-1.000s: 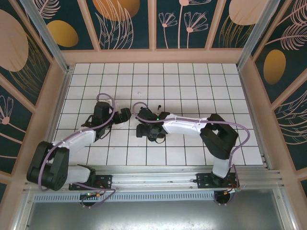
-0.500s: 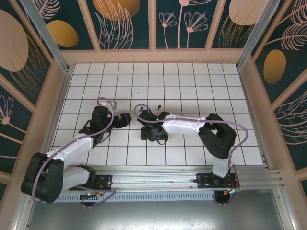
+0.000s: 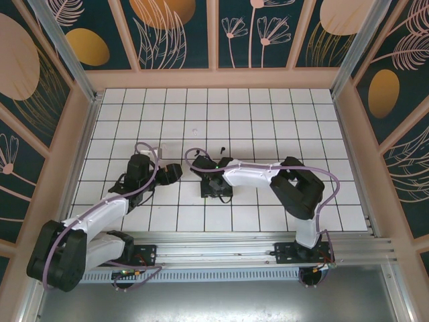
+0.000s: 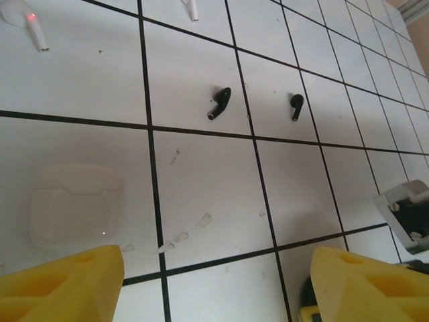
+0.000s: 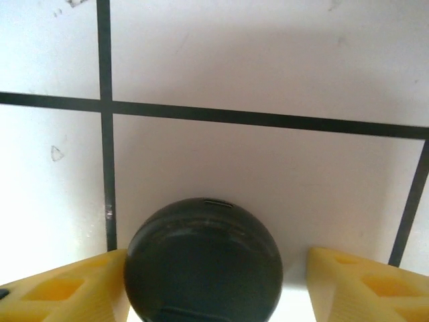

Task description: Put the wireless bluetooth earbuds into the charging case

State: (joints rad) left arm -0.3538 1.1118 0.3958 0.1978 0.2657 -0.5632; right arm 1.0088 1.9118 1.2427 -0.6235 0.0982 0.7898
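From above, the white tiled table [image 3: 268, 107] carries both arms reaching toward its middle, the left gripper [image 3: 173, 173] a little to the left of the right gripper [image 3: 216, 190], which points down at a dark object. At the left wrist, the left gripper [image 4: 218, 268] has its yellow fingers [image 4: 67, 282] wide apart with bare tile between them. Ahead, a tiny black comma-shaped earbud [image 4: 219, 102] and a second black earbud [image 4: 295, 106] lie loose on neighbouring tiles, apart from each other. A pale white rounded case [image 4: 76, 204] sits nearer on the left, and part of the right gripper shows at the right edge. At the right wrist, the right gripper [image 5: 214, 268] straddles a black round puck [image 5: 201, 241] on the tile. Its jaws are unclamped: one yellow finger meets the puck's side, while a strip of tile separates the other.
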